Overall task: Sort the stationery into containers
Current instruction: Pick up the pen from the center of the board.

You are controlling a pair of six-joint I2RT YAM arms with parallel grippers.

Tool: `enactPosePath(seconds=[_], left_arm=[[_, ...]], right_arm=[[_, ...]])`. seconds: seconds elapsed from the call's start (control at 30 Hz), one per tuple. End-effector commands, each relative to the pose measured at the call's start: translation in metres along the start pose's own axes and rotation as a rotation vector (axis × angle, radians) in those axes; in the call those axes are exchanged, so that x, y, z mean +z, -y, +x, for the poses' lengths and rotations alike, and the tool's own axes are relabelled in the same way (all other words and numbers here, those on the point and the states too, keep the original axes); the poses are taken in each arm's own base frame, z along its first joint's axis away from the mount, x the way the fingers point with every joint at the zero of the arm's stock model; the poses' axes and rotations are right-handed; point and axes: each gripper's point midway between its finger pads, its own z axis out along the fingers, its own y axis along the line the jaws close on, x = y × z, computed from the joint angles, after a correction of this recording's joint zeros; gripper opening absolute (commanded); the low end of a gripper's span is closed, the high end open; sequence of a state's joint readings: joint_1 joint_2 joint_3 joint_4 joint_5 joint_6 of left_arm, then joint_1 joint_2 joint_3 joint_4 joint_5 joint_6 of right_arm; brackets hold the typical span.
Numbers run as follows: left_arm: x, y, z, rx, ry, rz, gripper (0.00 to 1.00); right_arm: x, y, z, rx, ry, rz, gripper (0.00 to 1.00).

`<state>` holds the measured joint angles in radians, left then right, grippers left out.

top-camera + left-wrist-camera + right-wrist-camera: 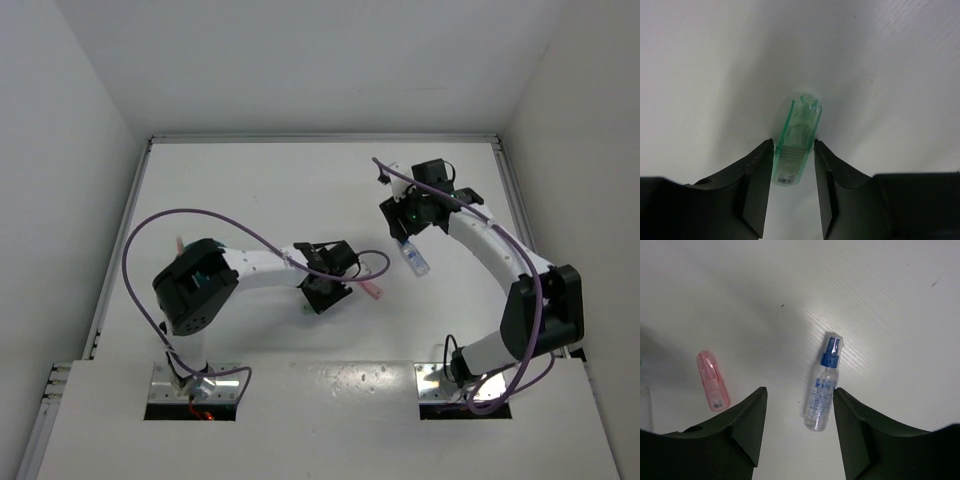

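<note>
My left gripper [324, 296] [794, 145] is closing on a short green translucent marker [797, 140] with a barcode label, both fingertips at its sides, low over the white table. My right gripper [404, 230] [800, 392] is open above the table. The clear blue-capped bottle [824, 390] [413, 258] lies flat between its jaws, close to the right finger and untouched. A pink marker [713, 381] [375, 290] lies flat to the left of the right gripper's jaws, just right of the left gripper. The teal cup is mostly hidden behind the left arm's elbow.
White walls enclose the table [300, 190] at the back and both sides. A thin coloured item [178, 242] peeks out beside the left arm's elbow. Purple cables loop over both arms.
</note>
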<state>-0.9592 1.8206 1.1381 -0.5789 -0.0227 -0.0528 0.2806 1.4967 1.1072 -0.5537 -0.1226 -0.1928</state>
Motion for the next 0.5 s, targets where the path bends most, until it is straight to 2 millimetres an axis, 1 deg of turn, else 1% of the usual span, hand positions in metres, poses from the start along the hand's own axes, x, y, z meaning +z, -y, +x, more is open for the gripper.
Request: enactPosePath(seconds=[0.0, 0.03, 0.13, 0.17, 0.2, 0.23, 0.3, 0.33, 0.37, 0.4, 0.43, 0.47], left_arm=[[0.004, 0.003, -0.01, 0.004, 0.016, 0.039, 0.43], [0.004, 0.003, -0.01, 0.004, 0.016, 0.039, 0.43], [0.007, 0.003, -0.008, 0.004, 0.006, 0.039, 0.43], [0.011, 0.004, -0.003, 0.004, -0.012, 0.04, 0.42], [0.01, 0.004, 0.0, 0.004, -0.021, 0.041, 0.4], [0.01, 0.002, 0.0, 0.004, -0.022, 0.031, 0.31], [0.002, -0.001, -0.006, -0.031, 0.005, 0.006, 0.2], [-0.005, -0.012, -0.01, -0.056, 0.027, -0.06, 0.15], [-0.027, -0.022, -0.023, -0.098, 0.1, -0.098, 0.05], [-0.043, -0.028, -0.033, -0.133, 0.162, -0.136, 0.0], [-0.061, -0.04, -0.043, -0.238, 0.241, -0.188, 0.0], [-0.082, -0.06, -0.047, -0.306, 0.31, -0.276, 0.0]], right_arm=[[-0.011, 0.0, -0.014, 0.008, 0.071, -0.004, 0.56], [-0.011, 0.003, -0.013, 0.016, 0.07, 0.002, 0.56], [-0.014, 0.001, -0.015, 0.014, 0.082, -0.004, 0.56], [-0.014, 0.0, -0.016, 0.013, 0.085, -0.013, 0.56], [-0.017, 0.0, -0.017, 0.012, 0.093, -0.01, 0.56], [-0.015, -0.001, -0.014, 0.013, 0.085, -0.013, 0.56], [-0.015, -0.001, -0.014, 0.013, 0.085, -0.013, 0.56], [-0.018, -0.001, -0.016, 0.012, 0.095, -0.009, 0.56], [-0.018, -0.001, -0.016, 0.012, 0.095, -0.009, 0.56], [-0.016, -0.002, -0.011, 0.013, 0.085, -0.013, 0.56], [-0.016, -0.004, -0.012, 0.013, 0.088, -0.021, 0.56], [-0.016, -0.004, -0.012, 0.013, 0.088, -0.021, 0.56]])
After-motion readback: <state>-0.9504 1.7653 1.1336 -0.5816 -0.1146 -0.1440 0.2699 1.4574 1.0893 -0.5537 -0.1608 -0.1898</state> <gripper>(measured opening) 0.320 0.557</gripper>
